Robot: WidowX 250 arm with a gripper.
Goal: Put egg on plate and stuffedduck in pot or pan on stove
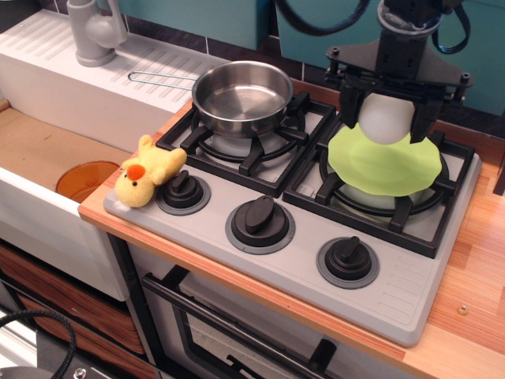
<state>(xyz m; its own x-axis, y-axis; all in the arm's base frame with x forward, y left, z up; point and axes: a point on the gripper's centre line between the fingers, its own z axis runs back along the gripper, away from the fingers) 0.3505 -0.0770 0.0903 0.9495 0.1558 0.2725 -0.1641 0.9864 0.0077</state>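
observation.image: gripper (390, 118) clamps white egg (387, 118) between both fingers, poised directly over back edge of lime-green plate (384, 168) on right burner (egg-plate contact unclear). Release needs straight drop. Stuffedduck (147, 171) lies far left, pan (241, 98) empty.

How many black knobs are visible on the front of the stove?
3, in a row along the stove front: left knob beside the stuffedduck, middle knob, right knob. None seems hidden.

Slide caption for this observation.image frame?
Gripper holds egg over green plate; duck waits beside pan.
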